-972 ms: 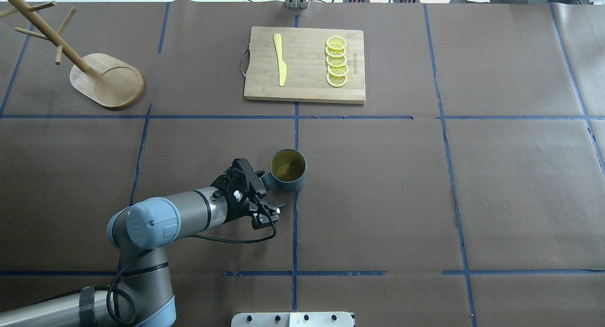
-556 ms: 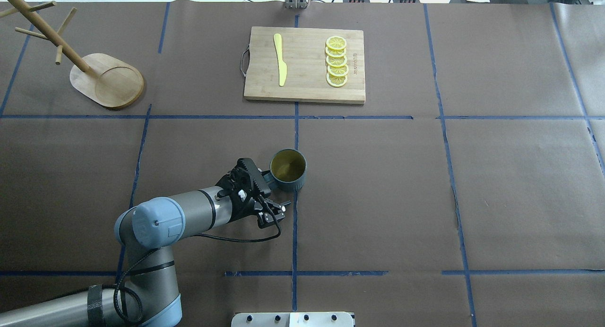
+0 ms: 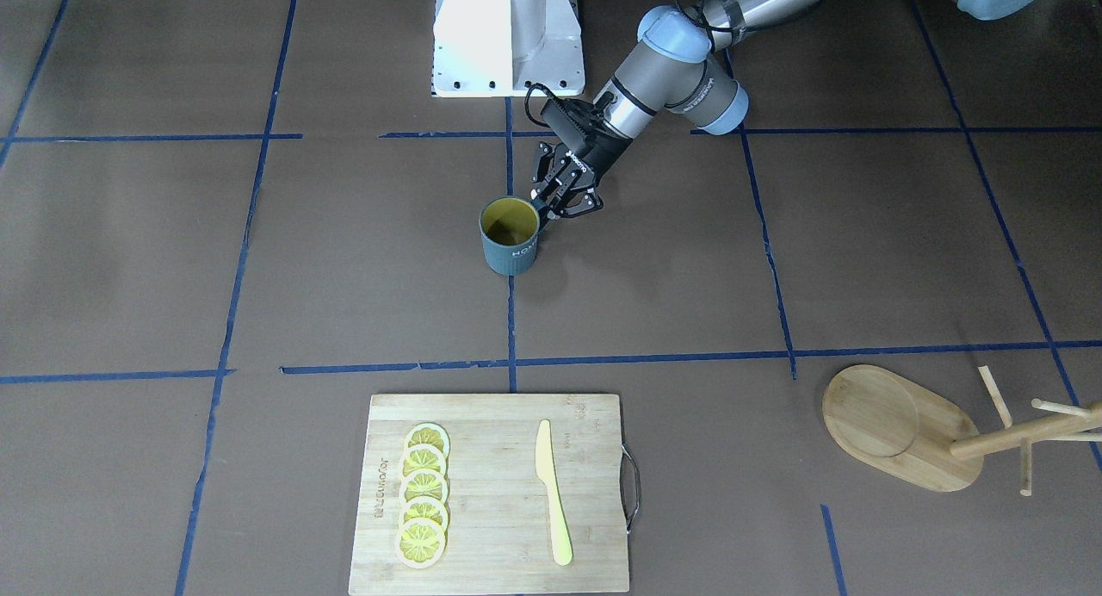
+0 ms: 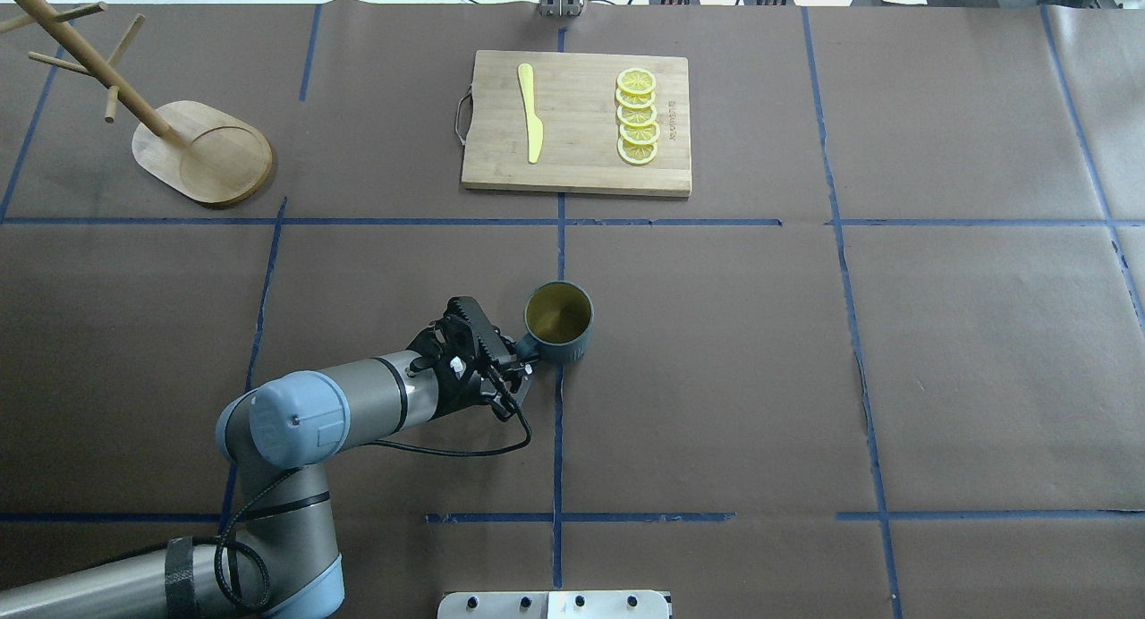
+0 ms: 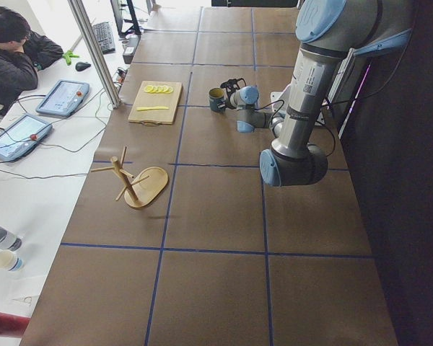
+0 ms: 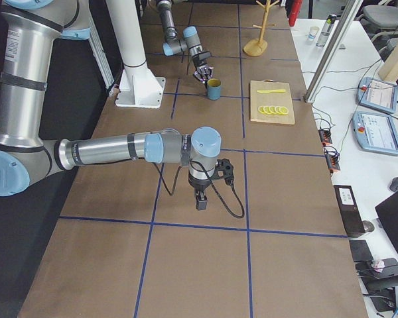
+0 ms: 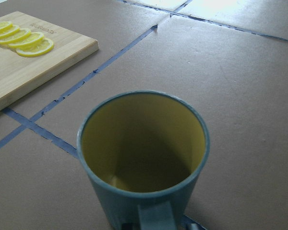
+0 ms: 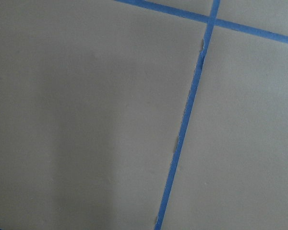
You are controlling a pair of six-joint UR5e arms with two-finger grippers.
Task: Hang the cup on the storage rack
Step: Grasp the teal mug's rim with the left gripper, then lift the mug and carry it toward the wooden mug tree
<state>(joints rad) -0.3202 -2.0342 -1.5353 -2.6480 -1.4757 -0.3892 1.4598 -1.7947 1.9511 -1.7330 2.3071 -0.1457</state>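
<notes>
The dark teal cup [image 4: 558, 322] with a yellow inside stands upright near the table's middle; it also shows in the front view [image 3: 510, 234] and fills the left wrist view [image 7: 144, 153]. My left gripper [image 4: 525, 352] lies low at the cup's near-left side, shut on its handle [image 7: 156, 218]. The bamboo storage rack [image 4: 201, 154] stands at the far left, with nothing on its pegs; its base also shows in the front view [image 3: 895, 428]. My right gripper [image 6: 200, 199] points down at bare table, far from the cup; it is open.
A bamboo cutting board [image 4: 577, 172] lies at the far middle, with a yellow knife [image 4: 530, 114] and several lemon slices [image 4: 637, 116] on it. Brown paper with blue tape lines covers the table.
My left gripper moved right onto the cup's handle and its jaws closed. The cup shifted a little to the right.
</notes>
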